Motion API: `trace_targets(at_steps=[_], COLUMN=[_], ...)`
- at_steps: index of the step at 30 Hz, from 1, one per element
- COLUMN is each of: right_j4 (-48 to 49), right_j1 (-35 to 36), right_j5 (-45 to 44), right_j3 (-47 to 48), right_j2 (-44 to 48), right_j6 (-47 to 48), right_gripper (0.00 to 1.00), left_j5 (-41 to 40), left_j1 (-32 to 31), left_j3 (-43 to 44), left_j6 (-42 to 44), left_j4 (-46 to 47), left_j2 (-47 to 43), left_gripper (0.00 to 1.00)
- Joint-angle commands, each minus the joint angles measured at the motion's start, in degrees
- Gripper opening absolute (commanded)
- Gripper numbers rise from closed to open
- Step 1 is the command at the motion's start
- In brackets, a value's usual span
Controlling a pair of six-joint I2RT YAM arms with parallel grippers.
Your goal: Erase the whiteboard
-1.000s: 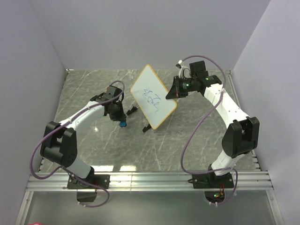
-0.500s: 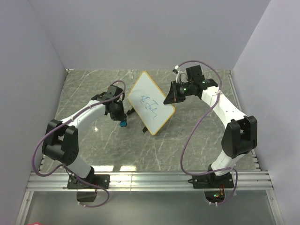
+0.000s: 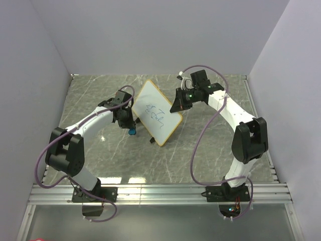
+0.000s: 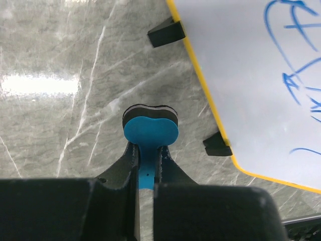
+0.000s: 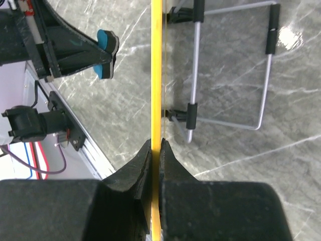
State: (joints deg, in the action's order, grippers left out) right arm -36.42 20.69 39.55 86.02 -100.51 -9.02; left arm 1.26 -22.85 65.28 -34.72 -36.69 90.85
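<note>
so the whiteboard point(image 3: 158, 113) is white with blue scribbles, a yellow frame and little black feet. The eraser point(image 4: 150, 129) is bright blue on a black pad. The worktop point(image 3: 120, 155) is grey marble-look with pale veins. The left arm point(image 3: 90, 123) and right arm point(image 3: 228, 108) are white with black joints, and the cables point(image 3: 200, 66) are purple. The walls point(image 3: 150, 35) are pale lilac.

Polished grey marble-look table point(image 3: 100, 150), glossy, with glare spots. The whiteboard point(image 3: 156, 111) has a smooth white face with a slight sheen and blue marker strokes; its frame is smooth yellow, plastic-looking, and its feet are matt black plastic. Behind the whiteboard is a wire stand point(image 5: 225, 123), bare silvery metal with black sleeves. Left of the whiteboard is an eraser point(image 4: 150, 129), smooth blue plastic top over a black felt-like pad. The left gripper point(image 4: 145, 150) and right gripper point(image 5: 156, 145) have matt black plastic fingers. The walls point(image 3: 150, 35) behind the whiteboard are matt and pale.
</note>
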Motion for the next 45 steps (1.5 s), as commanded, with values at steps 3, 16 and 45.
trace_targets(at_steps=[3, 16, 45], right_j4=[1.6, 6.0, 3.1], right_j1=[0.6, 0.6, 0.9], right_j5=[0.0, 3.5, 3.4], right_j3=[1.4, -5.9, -4.8], right_j2=[-0.1, -0.1, -1.7], right_j6=[0.2, -5.1, -5.1], right_gripper=[0.00, 0.00, 0.00], left_j5=[0.7, 6.6, 11.8], left_j1=[-0.3, -3.8, 5.0], left_j3=[4.1, 9.5, 17.8], left_j6=[0.3, 4.1, 7.6], left_j4=[0.6, 10.9, 17.5], left_j2=[0.8, 6.4, 23.0], left_gripper=[0.00, 0.00, 0.00])
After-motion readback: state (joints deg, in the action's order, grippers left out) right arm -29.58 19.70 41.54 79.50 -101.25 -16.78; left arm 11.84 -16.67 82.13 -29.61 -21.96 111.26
